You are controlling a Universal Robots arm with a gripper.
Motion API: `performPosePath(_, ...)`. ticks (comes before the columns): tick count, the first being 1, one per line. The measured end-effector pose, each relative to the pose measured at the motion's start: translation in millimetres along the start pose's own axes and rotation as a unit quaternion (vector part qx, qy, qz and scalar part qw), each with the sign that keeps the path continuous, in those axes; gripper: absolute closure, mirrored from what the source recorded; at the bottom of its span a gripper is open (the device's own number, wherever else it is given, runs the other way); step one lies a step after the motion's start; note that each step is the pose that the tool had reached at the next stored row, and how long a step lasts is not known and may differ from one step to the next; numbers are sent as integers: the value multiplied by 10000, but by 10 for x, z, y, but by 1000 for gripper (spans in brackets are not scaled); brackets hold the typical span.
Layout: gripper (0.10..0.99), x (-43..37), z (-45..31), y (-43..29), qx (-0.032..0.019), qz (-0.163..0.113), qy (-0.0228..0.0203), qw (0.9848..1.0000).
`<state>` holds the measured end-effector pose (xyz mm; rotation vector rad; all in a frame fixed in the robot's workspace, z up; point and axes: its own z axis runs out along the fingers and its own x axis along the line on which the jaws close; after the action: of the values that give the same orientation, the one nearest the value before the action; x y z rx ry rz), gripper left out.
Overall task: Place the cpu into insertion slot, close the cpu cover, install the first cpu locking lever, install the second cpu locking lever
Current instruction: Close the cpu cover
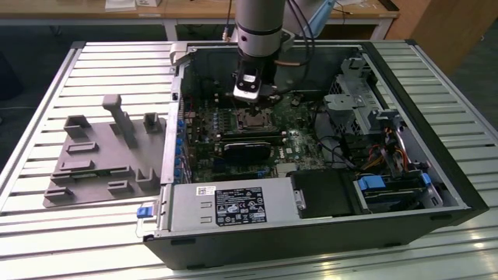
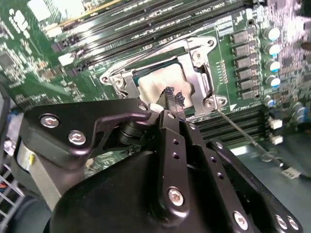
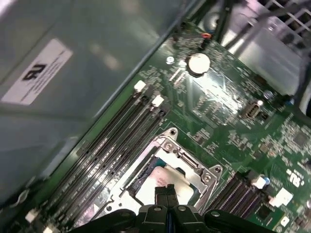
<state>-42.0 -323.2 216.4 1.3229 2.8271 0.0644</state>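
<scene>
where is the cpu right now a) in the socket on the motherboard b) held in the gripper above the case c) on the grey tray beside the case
a: the cpu lies flat inside the window of the silver cpu cover, with the gripper over it.

cpu [image 2: 154,88]: flat square chip, dull silver-grey top, seated level inside insertion slot [image 2: 145,73]. Part of top hidden in both wrist views.
insertion slot: small square socket on green motherboard [image 2: 58,73], dark inner edge showing along chip sides, thin silver rim.
cpu cover [image 2: 198,73]: thin silver frame plate, appears down flat over socket, chip top visible through square window.
</scene>
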Motion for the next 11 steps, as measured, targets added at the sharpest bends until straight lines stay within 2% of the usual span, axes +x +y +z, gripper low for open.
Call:
performPosePath(3, 984, 0, 2, 0, 1, -270, 12, 9996)
performPosePath(6, 984, 0, 5, 0, 1, -539, 24, 9985)
performPosePath(11, 984, 0, 11, -1, 3, -990, 43, 9951)
